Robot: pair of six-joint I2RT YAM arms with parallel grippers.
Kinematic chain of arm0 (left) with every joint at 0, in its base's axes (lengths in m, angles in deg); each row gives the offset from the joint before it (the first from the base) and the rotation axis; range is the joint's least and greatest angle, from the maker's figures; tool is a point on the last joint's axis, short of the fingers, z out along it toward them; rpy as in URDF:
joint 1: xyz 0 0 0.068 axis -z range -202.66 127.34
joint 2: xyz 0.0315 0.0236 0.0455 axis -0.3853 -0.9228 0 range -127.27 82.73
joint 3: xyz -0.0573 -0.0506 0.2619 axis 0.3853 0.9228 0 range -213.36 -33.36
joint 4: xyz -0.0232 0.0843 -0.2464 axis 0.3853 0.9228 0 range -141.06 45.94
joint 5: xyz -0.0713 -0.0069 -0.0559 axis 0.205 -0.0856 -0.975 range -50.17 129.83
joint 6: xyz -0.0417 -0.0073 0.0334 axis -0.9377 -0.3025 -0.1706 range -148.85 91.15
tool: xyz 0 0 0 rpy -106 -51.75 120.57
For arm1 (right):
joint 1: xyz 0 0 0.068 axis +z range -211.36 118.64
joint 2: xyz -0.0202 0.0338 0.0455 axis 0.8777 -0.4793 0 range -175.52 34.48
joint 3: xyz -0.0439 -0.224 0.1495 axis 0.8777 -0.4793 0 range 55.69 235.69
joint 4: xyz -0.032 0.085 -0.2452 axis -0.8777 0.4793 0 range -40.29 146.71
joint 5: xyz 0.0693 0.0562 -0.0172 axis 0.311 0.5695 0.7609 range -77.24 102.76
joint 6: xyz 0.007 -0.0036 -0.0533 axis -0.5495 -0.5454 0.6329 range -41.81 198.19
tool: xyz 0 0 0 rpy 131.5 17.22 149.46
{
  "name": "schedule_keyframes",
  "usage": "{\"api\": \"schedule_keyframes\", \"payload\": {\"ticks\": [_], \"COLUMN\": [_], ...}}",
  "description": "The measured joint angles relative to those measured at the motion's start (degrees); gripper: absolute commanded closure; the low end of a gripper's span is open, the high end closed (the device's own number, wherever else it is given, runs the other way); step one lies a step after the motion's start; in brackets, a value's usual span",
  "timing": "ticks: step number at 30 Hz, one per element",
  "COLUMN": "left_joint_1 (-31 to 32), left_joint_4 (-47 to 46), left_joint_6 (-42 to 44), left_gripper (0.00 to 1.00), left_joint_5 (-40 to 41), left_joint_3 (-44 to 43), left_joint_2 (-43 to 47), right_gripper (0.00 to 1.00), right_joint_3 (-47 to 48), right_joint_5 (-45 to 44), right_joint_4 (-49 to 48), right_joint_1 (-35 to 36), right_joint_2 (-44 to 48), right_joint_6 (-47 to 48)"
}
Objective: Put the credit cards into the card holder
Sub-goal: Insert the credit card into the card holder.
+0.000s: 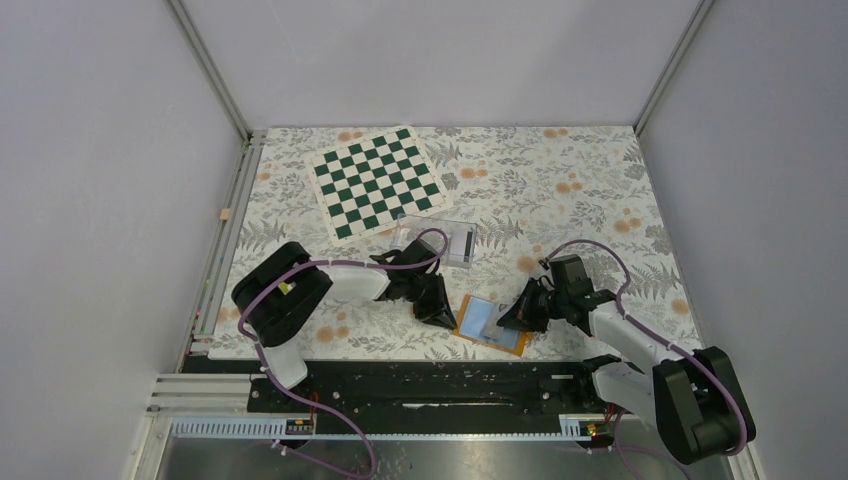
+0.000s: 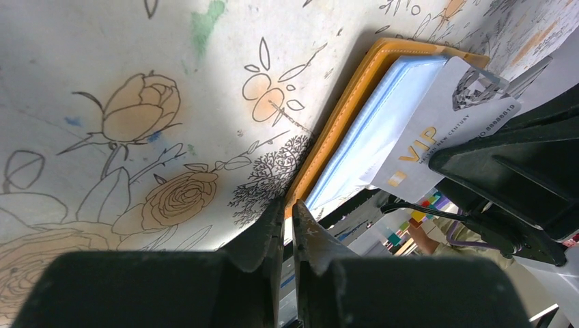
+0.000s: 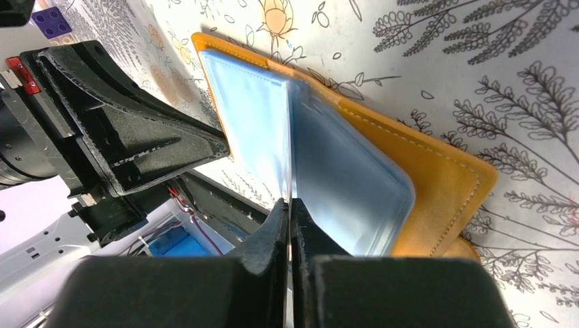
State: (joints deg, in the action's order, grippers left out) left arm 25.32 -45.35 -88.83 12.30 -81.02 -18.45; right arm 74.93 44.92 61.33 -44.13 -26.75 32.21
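The card holder [image 1: 470,325] lies open on the floral cloth near the front edge, orange outside and light blue inside [image 2: 362,130]. My left gripper [image 1: 445,312] is shut on its orange left edge [image 2: 288,210]. From the right, my right gripper [image 1: 512,315] is shut on a white credit card [image 2: 437,130] printed "VIP". In the right wrist view the card is edge-on [image 3: 289,150], its far end at the middle of the blue pockets [image 3: 348,184]. How deep it sits in a pocket cannot be told. The left gripper's fingers [image 3: 150,143] touch the holder's left edge there.
A green and white chessboard [image 1: 375,182] lies at the back left. A clear plastic box [image 1: 440,240] stands just behind my left wrist. The black base rail [image 1: 420,385] runs along the table's near edge, close to the holder. White walls enclose the table.
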Motion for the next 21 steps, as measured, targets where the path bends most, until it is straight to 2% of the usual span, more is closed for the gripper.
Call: {"api": "schedule_keyframes", "payload": {"ticks": [9,21], "left_joint_1": [0.0,0.0], "left_joint_4": [0.3,1.5], "left_joint_6": [0.0,0.7], "left_gripper": [0.91,0.91], "left_joint_5": [-0.1,-0.1], "left_joint_3": [-0.3,-1.2], "left_joint_2": [-0.2,-0.6], "right_gripper": [1.0,1.0], "right_joint_3": [-1.9,-3.0], "right_joint_5": [1.6,3.6], "right_joint_4": [-5.4,-5.5], "right_joint_1": [0.0,-0.1], "right_joint_2": [-2.0,-2.1], "right_joint_6": [-1.7,-3.5]}}
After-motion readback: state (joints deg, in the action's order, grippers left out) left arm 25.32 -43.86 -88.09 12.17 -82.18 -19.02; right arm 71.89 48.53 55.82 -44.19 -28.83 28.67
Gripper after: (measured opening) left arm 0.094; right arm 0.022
